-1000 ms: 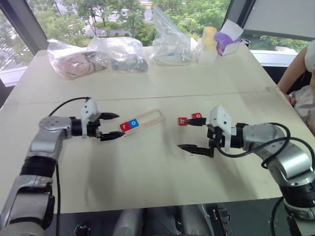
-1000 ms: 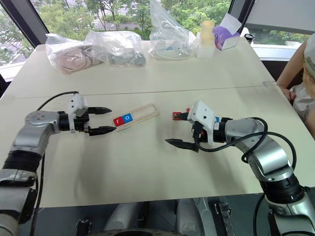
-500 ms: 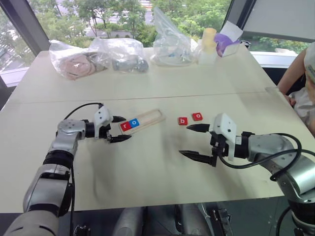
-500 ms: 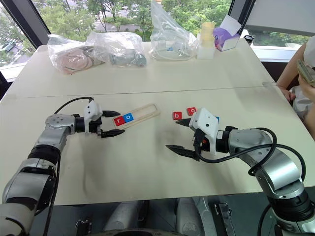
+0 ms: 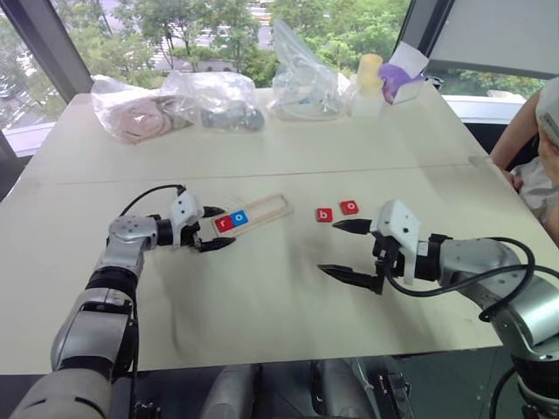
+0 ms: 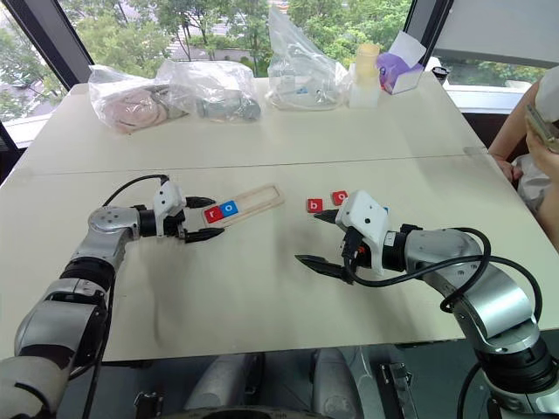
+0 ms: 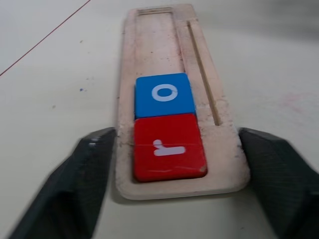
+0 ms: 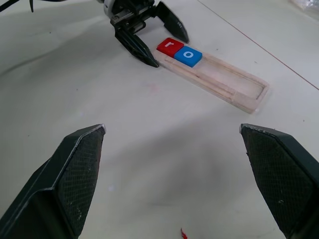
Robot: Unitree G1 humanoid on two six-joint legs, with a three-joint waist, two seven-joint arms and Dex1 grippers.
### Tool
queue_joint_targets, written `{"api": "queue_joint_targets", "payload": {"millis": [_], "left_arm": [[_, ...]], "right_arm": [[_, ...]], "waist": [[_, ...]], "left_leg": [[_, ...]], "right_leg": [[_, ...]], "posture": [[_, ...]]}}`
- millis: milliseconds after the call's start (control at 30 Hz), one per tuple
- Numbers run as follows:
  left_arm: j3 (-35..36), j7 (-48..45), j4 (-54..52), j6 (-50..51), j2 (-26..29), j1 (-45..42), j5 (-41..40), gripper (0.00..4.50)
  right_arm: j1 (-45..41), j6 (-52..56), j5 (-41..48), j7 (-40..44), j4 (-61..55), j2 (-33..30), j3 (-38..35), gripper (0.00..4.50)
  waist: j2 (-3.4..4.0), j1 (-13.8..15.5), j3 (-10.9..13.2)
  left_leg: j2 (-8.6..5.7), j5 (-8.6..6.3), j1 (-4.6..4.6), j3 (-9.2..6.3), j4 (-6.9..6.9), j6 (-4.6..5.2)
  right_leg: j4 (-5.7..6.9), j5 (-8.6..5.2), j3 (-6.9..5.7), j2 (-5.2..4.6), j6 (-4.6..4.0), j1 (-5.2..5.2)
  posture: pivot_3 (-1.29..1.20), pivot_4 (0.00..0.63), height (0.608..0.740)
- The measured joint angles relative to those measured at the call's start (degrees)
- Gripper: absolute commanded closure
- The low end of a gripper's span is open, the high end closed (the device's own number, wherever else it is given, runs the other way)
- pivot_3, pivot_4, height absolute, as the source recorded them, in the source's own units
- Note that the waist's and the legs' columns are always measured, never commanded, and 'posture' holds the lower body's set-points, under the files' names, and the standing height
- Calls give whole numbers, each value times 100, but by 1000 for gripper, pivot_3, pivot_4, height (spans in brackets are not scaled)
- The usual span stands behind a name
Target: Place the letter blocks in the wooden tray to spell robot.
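1. The left hand [image 5: 213, 229] rests low on the worktop [image 5: 262, 297] with its two black fingers [image 7: 89, 174] set against the two long sides of the wooden tray [image 7: 174, 59] at its near end, clamping that end between them.
2. Between those fingers, in the tray's slot, lies the red "r" block [image 7: 167, 147]; the blue "o" block [image 7: 163, 94] touches it on the side away from the hand, and the slot beyond them is bare.
3. The right hand [image 5: 347, 250] hovers over the worktop, well apart from the tray, its fingers spread wide and holding nothing.
4. Just beyond its upper fingertip lie the red "b" block [image 5: 324, 214] and a second red block [image 5: 349, 207], side by side on the worktop.
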Motion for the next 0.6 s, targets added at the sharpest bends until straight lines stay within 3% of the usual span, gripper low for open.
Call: {"api": "queue_joint_targets", "payload": {"millis": [267, 500, 600], "left_arm": [[17, -95, -389, 42, 2, 236, 11, 1396], [-368, -977, -3220, 938, 87, 1763, -497, 1396], [-473, -973, -3842, 1247, 199, 2060, -504, 1396]], "right_arm": [[-7, 0, -4, 0, 0, -15, 10, 0], [-54, -3, -5, 41, 3, -120, 22, 0], [-59, -2, -5, 43, 3, -121, 26, 0]], "waist": [[0, -11, 0], [2, -19, 0], [2, -13, 1]], "left_leg": [[2, -2, 41, 0, -9, 2], [2, -13, 27, 15, -22, 16], [2, -13, 29, 14, -22, 16]], "right_leg": [[-13, -2, 1, -1, 1, 40], [-23, -4, 21, -18, 1, 20], [-23, -9, 19, -22, -8, 22]], "posture": [[0, 150, 740], [0, 150, 740], [0, 150, 740]]}}
